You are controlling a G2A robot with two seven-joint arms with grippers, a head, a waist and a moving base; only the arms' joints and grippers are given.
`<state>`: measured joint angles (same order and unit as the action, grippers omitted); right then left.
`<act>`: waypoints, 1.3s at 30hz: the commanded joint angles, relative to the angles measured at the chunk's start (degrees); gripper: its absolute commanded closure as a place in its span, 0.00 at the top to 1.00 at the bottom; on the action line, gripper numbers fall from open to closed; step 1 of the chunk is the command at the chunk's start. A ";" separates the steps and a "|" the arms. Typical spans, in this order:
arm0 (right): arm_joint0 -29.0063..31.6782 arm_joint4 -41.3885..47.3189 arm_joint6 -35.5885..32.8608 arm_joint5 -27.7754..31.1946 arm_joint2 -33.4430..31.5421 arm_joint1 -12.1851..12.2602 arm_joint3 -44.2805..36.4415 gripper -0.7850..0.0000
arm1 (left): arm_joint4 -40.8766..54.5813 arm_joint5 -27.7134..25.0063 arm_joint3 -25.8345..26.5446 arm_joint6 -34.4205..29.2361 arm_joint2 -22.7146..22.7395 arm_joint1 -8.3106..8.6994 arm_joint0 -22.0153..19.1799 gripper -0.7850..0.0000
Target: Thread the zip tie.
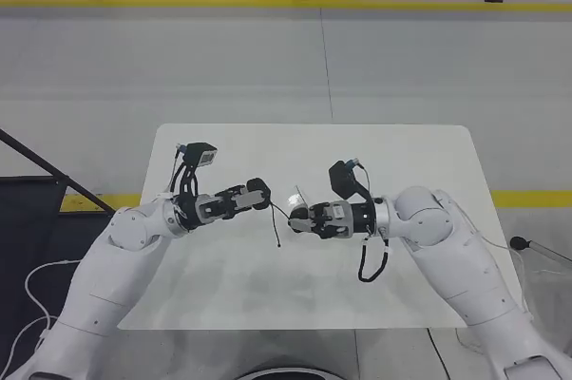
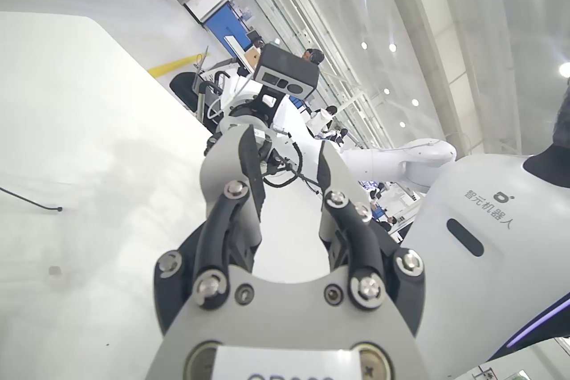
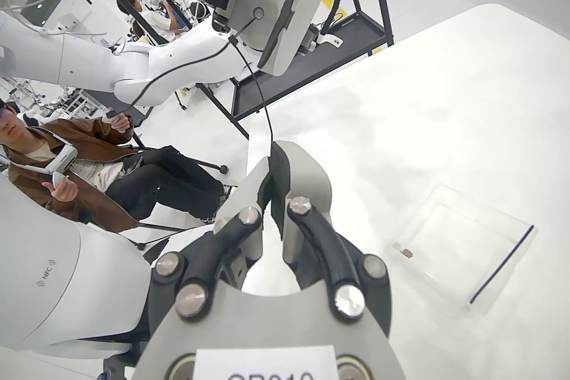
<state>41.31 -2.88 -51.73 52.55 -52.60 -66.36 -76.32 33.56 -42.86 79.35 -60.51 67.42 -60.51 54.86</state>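
– Two grippers over the table: how do their jaws stand?
– The right gripper (image 3: 272, 152) has its jaws pressed together on the zip tie (image 3: 263, 101), pinching it at the very tips. The left gripper (image 2: 288, 141) has its fingers well apart.
– Where does the zip tie run from there?
– It is a thin black strap, held in the air above the table (image 1: 219, 285). From the right gripper's tips it crosses the small gap toward the left gripper. In the right wrist view its far end lies right by one of the left fingers. I cannot tell whether it touches.
– And seen from above?
– The grippers face each other near the table's middle, tips near but apart. The strap shows as a dark curved line between them, with one end dropping toward the robot's side.
– What lies further out?
– A clear tray (image 3: 467, 248) lies flat on the table, off to the side of the right gripper and apart from it. Beyond the table's edge stands a black rack (image 3: 320, 61).
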 commanded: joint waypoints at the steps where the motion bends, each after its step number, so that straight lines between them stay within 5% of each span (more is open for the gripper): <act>1: -0.24 0.23 0.09 0.09 0.36 0.20 0.09 0.00 | 0.03 0.00 -0.22 -0.22 -0.26 -0.08 -0.16 0.41; 22: -2.03 1.79 0.58 0.58 3.22 1.51 0.71 0.00 | -0.85 0.00 -1.85 -0.22 -1.73 -0.80 -1.39 0.31; 27: -2.21 1.99 0.69 0.69 3.54 1.67 0.79 0.00 | -1.05 -0.09 -2.02 -0.31 -1.91 -0.92 -1.55 0.23; 34: -2.38 2.14 0.90 0.90 3.69 1.83 0.94 0.00 | -1.17 -0.17 -2.18 -0.19 -1.90 -1.02 -1.60 0.00; 39: -2.28 2.25 1.15 1.13 3.62 2.02 0.81 0.00 | -1.33 -0.50 -2.14 0.13 -1.79 -1.09 -1.49 0.00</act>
<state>38.99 -0.63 -50.64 53.63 -48.92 -64.40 -75.46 32.30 -43.26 77.19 -60.47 65.60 -61.59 53.33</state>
